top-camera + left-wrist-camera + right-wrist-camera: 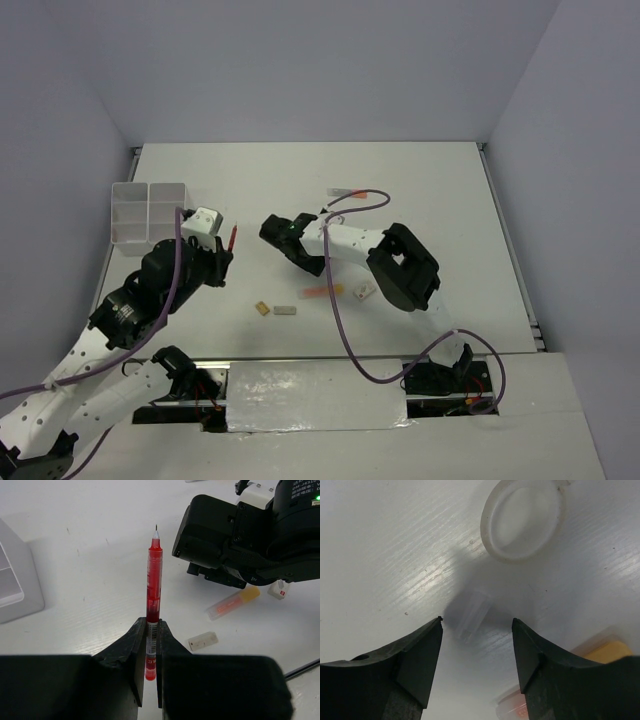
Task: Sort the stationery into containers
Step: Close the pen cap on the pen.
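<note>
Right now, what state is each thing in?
left gripper: shut on red pen
red pen: clamped near its back end
right gripper: open, empty
tape ring: flat on table
orange marker: lying on table
container: upright, open-topped

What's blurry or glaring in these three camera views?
Right wrist view: the small clear piece just ahead of the open right claw is soft and smeared, the tape ring slightly sharper, with streaky glare on the table. Left wrist view: the red pen in the left claw is crisp. Top view: even light, faint shadows.
</note>
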`<control>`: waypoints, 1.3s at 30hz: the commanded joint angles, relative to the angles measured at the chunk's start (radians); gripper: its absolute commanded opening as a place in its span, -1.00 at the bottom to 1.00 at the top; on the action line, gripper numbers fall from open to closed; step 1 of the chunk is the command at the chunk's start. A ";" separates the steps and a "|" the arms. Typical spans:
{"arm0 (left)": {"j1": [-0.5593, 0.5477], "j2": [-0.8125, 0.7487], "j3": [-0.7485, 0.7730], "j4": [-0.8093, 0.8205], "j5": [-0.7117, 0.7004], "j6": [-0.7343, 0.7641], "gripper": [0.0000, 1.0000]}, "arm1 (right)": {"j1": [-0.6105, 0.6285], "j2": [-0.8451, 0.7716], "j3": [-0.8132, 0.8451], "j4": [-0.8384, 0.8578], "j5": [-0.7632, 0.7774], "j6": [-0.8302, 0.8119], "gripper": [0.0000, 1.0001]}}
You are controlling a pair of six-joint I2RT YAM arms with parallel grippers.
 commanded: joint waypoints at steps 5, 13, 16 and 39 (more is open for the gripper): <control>-0.004 0.001 -0.003 0.044 0.017 0.016 -1.00 | -0.009 0.020 -0.051 -0.017 -0.008 0.074 0.17; -0.004 0.004 -0.004 0.044 0.021 0.017 -1.00 | -0.027 0.033 -0.077 0.008 -0.027 0.054 0.01; -0.004 0.004 -0.004 0.045 0.023 0.019 -1.00 | -0.027 0.022 -0.103 0.028 -0.028 0.047 -0.21; -0.004 0.008 -0.008 0.103 0.263 0.028 -1.00 | -0.038 -0.648 -0.565 0.770 -0.057 -0.654 -1.00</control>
